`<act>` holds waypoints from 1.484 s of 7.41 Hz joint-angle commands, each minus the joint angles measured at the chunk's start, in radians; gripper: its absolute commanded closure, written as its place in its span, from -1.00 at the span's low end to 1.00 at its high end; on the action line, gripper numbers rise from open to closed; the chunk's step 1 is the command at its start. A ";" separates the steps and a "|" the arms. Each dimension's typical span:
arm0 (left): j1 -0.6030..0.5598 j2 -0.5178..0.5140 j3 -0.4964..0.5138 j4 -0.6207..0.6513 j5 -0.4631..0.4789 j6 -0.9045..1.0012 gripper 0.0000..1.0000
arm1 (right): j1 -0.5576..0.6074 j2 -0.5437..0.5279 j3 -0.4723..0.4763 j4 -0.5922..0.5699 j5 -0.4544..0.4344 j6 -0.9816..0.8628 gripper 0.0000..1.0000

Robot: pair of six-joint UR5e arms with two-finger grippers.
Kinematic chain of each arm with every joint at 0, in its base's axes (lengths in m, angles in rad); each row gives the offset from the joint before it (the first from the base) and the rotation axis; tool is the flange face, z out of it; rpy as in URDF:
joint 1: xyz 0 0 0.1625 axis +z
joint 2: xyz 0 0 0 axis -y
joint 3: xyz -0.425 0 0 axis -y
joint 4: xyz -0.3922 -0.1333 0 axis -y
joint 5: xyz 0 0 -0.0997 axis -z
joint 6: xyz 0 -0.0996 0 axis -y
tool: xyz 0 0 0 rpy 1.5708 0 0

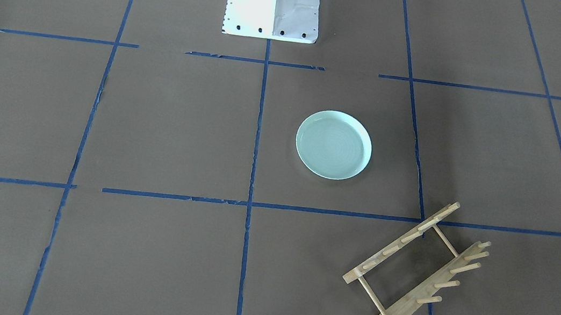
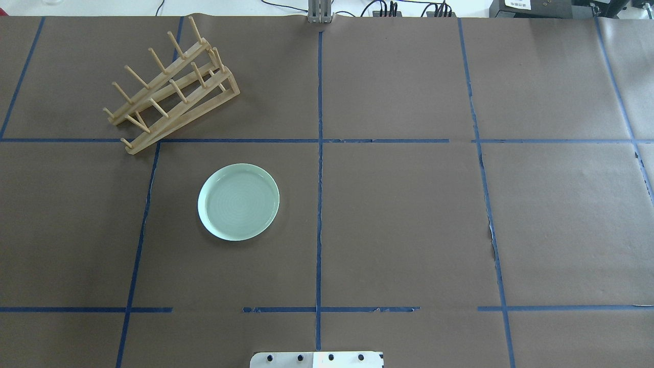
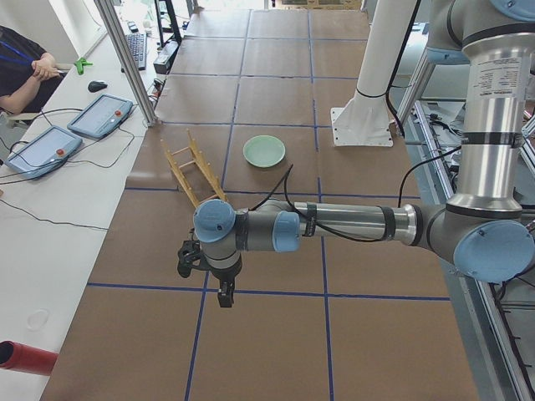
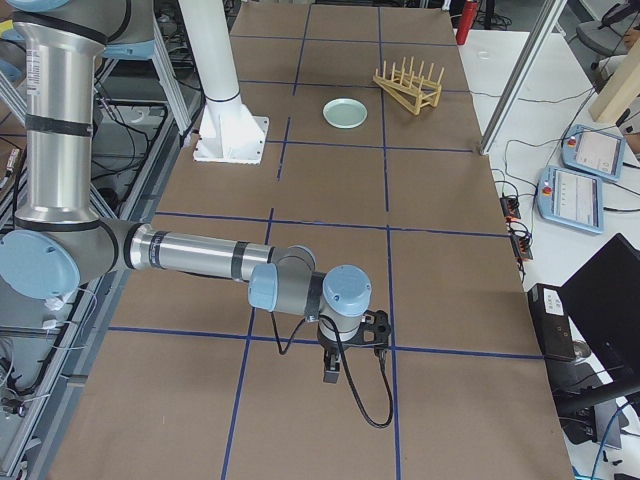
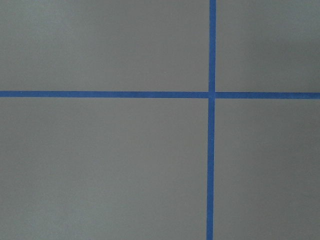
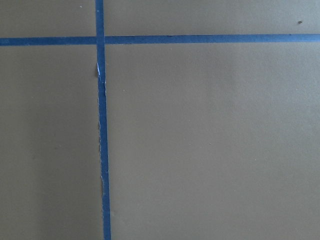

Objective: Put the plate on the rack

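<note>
The pale mint-green plate (image 1: 333, 144) lies flat on the brown paper, right side up; it also shows in the overhead view (image 2: 238, 202). The light-wood rack (image 1: 400, 242) stands empty a short way from it, at the table's far left in the overhead view (image 2: 173, 122). My left gripper (image 3: 226, 296) shows only in the exterior left view, hanging over bare paper well away from the plate (image 3: 264, 151). My right gripper (image 4: 331, 375) shows only in the exterior right view, far from the plate (image 4: 345, 112). I cannot tell whether either gripper is open or shut. Both wrist views show only paper and blue tape.
The white robot pedestal (image 1: 274, 2) stands at the table's middle edge. Blue tape lines grid the paper. Beyond the table's far side lie operator tablets (image 3: 100, 115), cables and a seated person (image 3: 21, 67). A red cylinder (image 3: 25, 357) lies on the white side surface.
</note>
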 commanded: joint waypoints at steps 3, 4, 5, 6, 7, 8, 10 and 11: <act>0.000 -0.013 -0.095 0.012 -0.001 -0.003 -1.00 | 0.000 0.000 0.000 0.000 0.000 0.001 -1.00; 0.002 -0.042 -0.121 0.012 0.002 -0.005 -1.00 | 0.000 0.000 0.000 0.000 0.000 0.001 -1.00; 0.003 -0.094 -0.143 0.027 0.000 -0.015 -1.00 | 0.000 0.000 0.000 0.000 0.000 0.001 -1.00; 0.038 -0.117 -0.206 0.084 -0.001 -0.020 -1.00 | 0.001 0.000 0.000 0.000 0.000 0.001 -1.00; 0.095 -0.195 -0.232 0.140 0.000 -0.046 -1.00 | 0.000 0.000 0.000 0.000 0.000 0.001 -1.00; 0.141 -0.250 -0.276 0.191 -0.003 -0.143 -1.00 | 0.000 0.000 0.000 0.000 0.000 0.001 -1.00; 0.302 -0.315 -0.426 0.215 0.003 -0.442 -1.00 | 0.000 0.000 0.000 0.000 0.000 0.001 -1.00; 0.392 -0.365 -0.436 0.224 0.009 -0.568 -1.00 | 0.000 0.000 0.000 0.000 0.000 0.001 -1.00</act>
